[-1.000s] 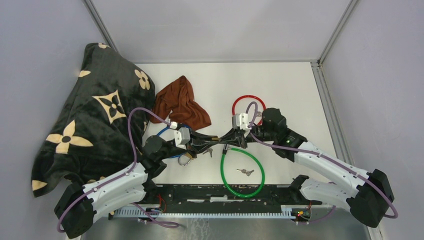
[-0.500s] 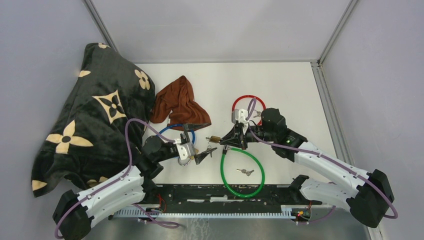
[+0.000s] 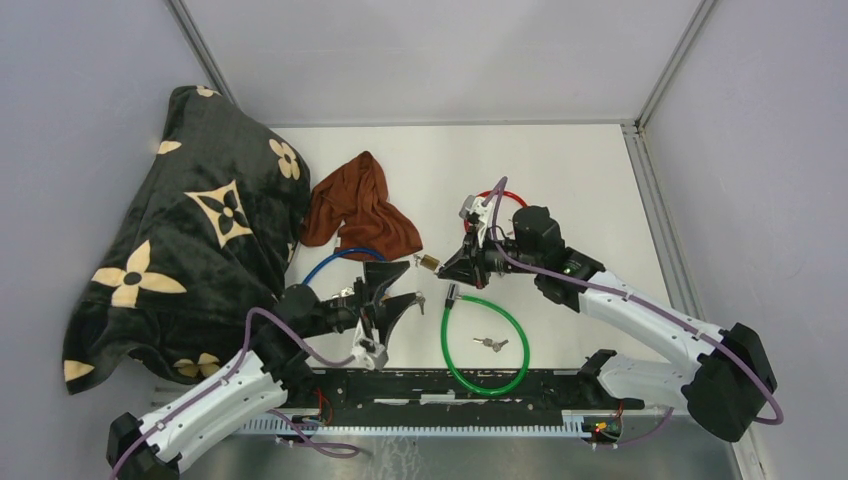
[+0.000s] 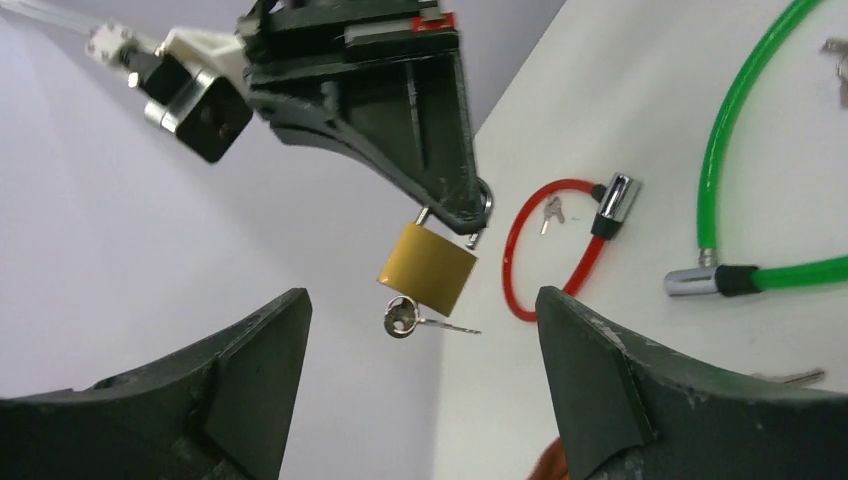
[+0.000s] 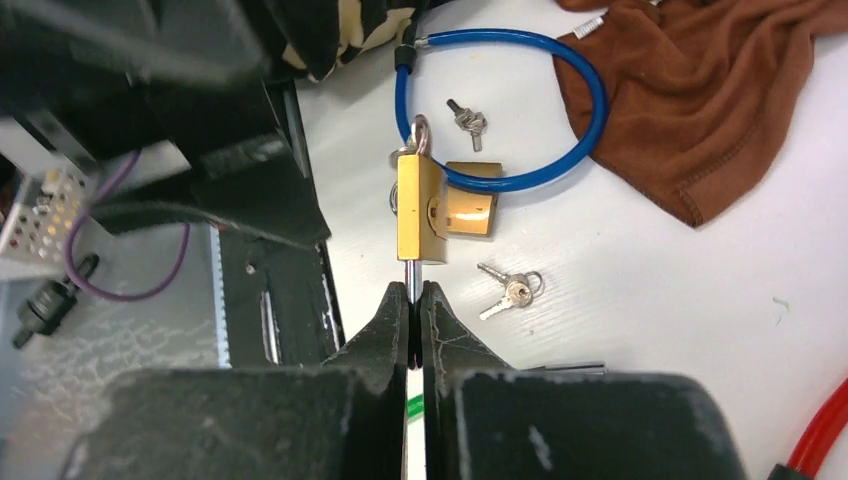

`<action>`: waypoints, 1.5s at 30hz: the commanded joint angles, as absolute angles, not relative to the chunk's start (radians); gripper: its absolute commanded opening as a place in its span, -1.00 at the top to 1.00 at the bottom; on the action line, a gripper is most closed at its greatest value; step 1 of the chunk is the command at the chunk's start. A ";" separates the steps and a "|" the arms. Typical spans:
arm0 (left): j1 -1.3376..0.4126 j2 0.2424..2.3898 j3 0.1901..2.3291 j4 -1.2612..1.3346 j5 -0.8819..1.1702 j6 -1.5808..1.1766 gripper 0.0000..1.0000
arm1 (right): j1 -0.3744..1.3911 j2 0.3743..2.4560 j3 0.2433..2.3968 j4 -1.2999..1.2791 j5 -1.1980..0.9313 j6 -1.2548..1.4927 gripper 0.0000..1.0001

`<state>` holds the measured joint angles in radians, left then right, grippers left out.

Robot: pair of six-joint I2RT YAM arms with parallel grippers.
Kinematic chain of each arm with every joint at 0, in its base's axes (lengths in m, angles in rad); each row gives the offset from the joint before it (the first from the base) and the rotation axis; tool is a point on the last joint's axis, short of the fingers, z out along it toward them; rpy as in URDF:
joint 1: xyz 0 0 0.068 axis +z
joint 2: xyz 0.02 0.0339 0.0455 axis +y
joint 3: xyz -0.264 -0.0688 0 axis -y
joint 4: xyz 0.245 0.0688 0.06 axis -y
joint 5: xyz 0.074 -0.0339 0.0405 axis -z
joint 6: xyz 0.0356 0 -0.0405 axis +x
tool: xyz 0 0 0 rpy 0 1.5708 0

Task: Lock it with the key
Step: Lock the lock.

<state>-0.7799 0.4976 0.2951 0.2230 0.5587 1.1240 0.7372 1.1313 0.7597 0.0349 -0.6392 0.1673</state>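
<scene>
The right gripper (image 5: 413,296) is clenched on the steel shackle (image 5: 411,276) of a small brass padlock (image 5: 419,215). It holds the lock above the white table (image 3: 560,170) at the centre of the overhead frame, with a silver key (image 4: 404,320) in its underside. The left gripper (image 3: 410,283) is released, jaws wide, just left of the padlock.

Overhead; both wrist views near padlock (image 4: 427,268)

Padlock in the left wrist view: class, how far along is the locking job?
Done: the key sits in the keyhole of the padlock. In hand: the right pincer is shut on the shackle, holding the padlock in the air; the left pincer stands open, apart from it. Left: probably turning the key; whether the shackle is latched cannot be told.
</scene>
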 commanded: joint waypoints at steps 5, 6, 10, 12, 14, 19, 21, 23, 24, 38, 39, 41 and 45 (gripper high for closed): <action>-0.778 0.795 0.137 0.803 0.576 1.724 -0.65 | 0.729 1.144 0.772 0.172 -0.535 0.458 1.00; -0.779 0.804 0.148 0.806 0.580 1.726 -0.63 | 0.730 1.141 0.771 0.174 -0.524 0.462 1.00; -0.786 0.764 0.198 0.800 0.526 1.395 -0.55 | 0.729 1.098 0.754 0.154 -0.435 0.414 1.00; -0.785 0.717 0.276 0.688 0.410 1.033 -0.34 | 0.729 1.079 0.733 0.169 -0.395 0.418 1.00; -0.785 0.690 0.367 0.429 0.372 0.864 -0.18 | 0.727 1.069 0.710 0.221 -0.362 0.471 1.00; -0.844 0.653 0.244 0.445 0.454 1.061 -0.26 | 0.728 1.064 0.631 0.421 -0.265 0.677 1.00; -0.858 0.713 0.215 0.558 0.433 1.191 -0.30 | 0.727 1.076 0.638 0.439 -0.257 0.707 1.00; -0.859 0.829 0.232 0.719 0.342 1.187 -0.37 | 0.727 1.102 0.687 0.423 -0.331 0.647 1.00; -0.856 0.865 0.271 0.773 0.269 1.119 -0.43 | 0.728 1.129 0.736 0.348 -0.389 0.551 1.00; -0.650 0.844 0.500 0.072 0.064 -0.486 -0.21 | 0.849 1.223 0.731 -0.068 0.283 0.008 1.00; -0.632 0.847 0.484 0.076 0.055 -0.564 -0.22 | 0.852 1.265 0.768 -0.114 0.333 0.008 1.00; -0.607 0.864 0.448 0.133 0.070 -0.670 -0.24 | 0.871 1.349 0.828 -0.156 0.375 0.033 1.00; -0.603 0.942 0.406 0.245 0.060 -0.798 -0.38 | 0.948 1.387 0.816 -0.017 0.395 0.097 1.00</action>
<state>-0.6060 0.8829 0.4324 0.1547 0.0860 -0.4770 0.8806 1.3922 0.7692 -0.0956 0.2619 0.0727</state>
